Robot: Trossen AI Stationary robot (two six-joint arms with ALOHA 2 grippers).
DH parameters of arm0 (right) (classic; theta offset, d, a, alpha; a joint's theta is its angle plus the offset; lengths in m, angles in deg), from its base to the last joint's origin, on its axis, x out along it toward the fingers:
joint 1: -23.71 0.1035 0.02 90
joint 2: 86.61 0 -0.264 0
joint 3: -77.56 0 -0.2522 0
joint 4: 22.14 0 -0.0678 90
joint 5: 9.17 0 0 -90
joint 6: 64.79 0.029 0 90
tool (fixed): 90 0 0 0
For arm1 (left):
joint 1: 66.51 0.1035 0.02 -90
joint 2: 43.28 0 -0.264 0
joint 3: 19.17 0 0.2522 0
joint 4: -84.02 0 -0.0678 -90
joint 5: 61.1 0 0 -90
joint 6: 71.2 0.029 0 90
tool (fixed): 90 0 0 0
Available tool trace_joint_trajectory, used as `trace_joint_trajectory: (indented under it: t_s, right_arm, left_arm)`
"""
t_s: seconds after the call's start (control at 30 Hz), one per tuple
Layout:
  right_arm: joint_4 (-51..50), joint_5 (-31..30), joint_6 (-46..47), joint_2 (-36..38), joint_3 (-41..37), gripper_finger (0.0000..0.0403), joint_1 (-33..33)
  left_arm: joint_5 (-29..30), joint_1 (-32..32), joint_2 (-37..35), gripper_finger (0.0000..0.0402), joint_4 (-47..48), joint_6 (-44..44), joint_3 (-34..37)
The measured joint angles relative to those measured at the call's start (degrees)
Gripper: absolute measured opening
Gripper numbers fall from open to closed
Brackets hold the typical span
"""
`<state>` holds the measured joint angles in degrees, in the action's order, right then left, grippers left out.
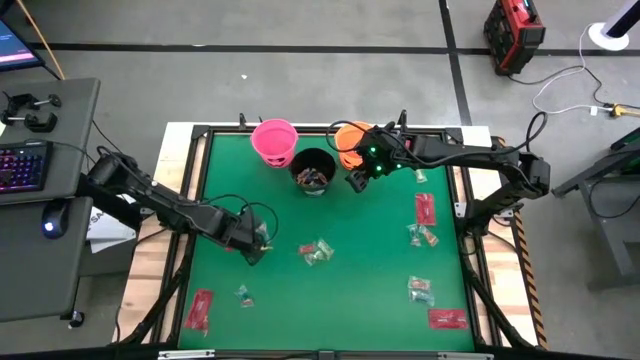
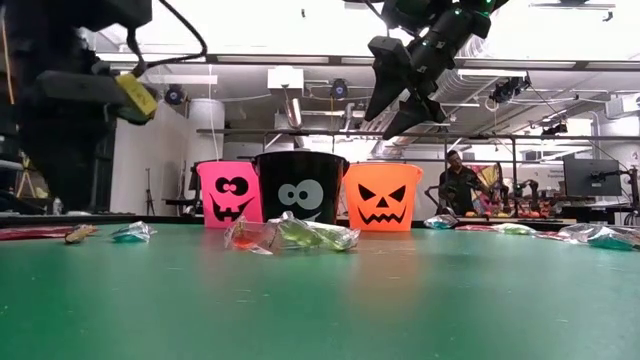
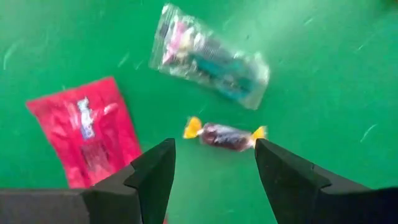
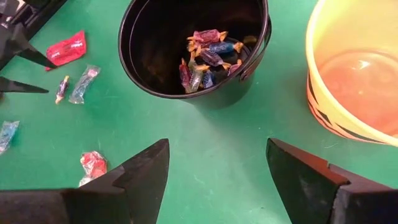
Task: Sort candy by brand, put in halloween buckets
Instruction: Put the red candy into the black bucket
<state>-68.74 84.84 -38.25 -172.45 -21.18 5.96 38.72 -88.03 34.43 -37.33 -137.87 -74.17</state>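
Left wrist view: my left tool (image 3: 214,163) spread, empty, over a yellow-ended sweet (image 3: 225,135); right tool (image 4: 217,163) spread, empty; its wrist view shows sweets inside the black bucket (image 4: 194,46).

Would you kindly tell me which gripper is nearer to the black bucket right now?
The right gripper. It hangs open just beside the black bucket, between it and the orange bucket. The left gripper is open farther off, low over the candy on the table's left side.

Candy (image 4: 205,53) inside middle bucket (image 4: 140,68)
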Motion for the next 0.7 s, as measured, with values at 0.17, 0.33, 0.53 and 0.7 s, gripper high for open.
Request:
trace_joint_trajectory:
  t_s: [0.17, 0.33, 0.53, 0.7]
  right_arm:
    - [-0.02, 0.0, -0.27, 0.0, 0.0, 0.0259, 0.0]
    - [-0.11, 0.0, -1.73, 0.0, 0.0, 0.0259, -0.02]
    - [-0.15, -0.02, -1.53, 0.0, 0.0, 0.0259, -0.28]
    - [-0.14, -0.81, -1.53, 0.0, 0.0, 0.0259, -0.28]
  left_arm:
    - [2.34, 0.01, 0.6, 0.0211, -0.46, 6.96, -0.22]
    - [-0.23, 0.02, 3.74, 0.0211, -4.6, 20.3, 0.18]
    - [-0.66, 0.07, 8.32, 0.0211, -5.12, 25.24, 0.2]
    - [-0.68, 0.04, 10.97, 0.0211, -6.18, 25.4, -0.06]
